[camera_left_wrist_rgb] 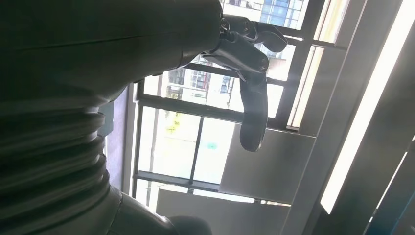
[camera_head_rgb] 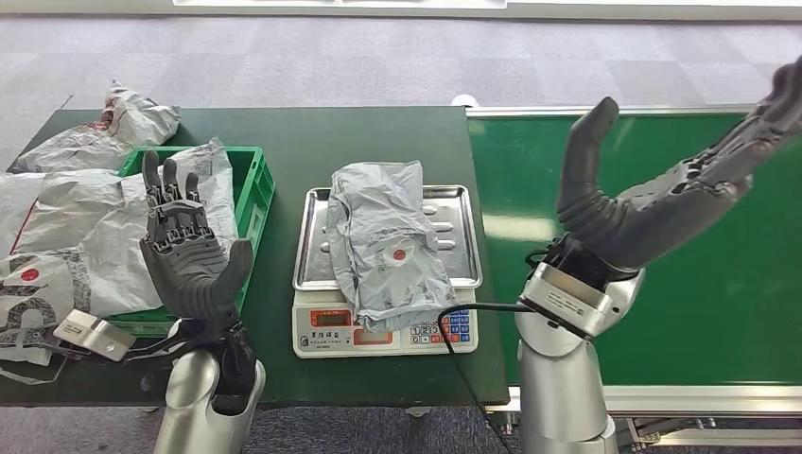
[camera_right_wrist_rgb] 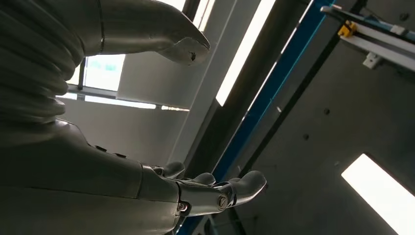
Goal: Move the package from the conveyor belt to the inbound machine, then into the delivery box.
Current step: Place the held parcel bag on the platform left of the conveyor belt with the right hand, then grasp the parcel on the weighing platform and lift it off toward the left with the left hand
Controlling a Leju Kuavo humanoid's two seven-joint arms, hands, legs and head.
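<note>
Package: I see the grey package (camera_head_rgb: 388, 241) lying crumpled on the steel tray of the inbound machine (camera_head_rgb: 386, 331), its near edge drooping over the display and keypad.
Conveyor belt: the green conveyor belt (camera_head_rgb: 700, 284) on my right carries nothing that I can see.
Delivery box: the green delivery box (camera_head_rgb: 253, 194) sits on the dark tabletop (camera_head_rgb: 312, 142) just left of the scale, already stuffed with grey bags (camera_head_rgb: 104, 236) that spill over its edges.
Left robot hand: my left robot hand (camera_head_rgb: 189, 255) is raised palm up in front of the box, fingers spread, holding nothing.
Right robot hand: my right robot hand (camera_head_rgb: 662, 189) is lifted over the belt, fingers extended and apart, released.
Stage: I judge the first leg done; the move into the box remains.
Risk, grasp: the film looks slick and loose, so a shallow pinch could let it slide out.
Risk, drag: the overhanging edge could catch the scale and shift it.
Risk, drop: the box is so full that the package may slide off onto the tabletop.
</note>
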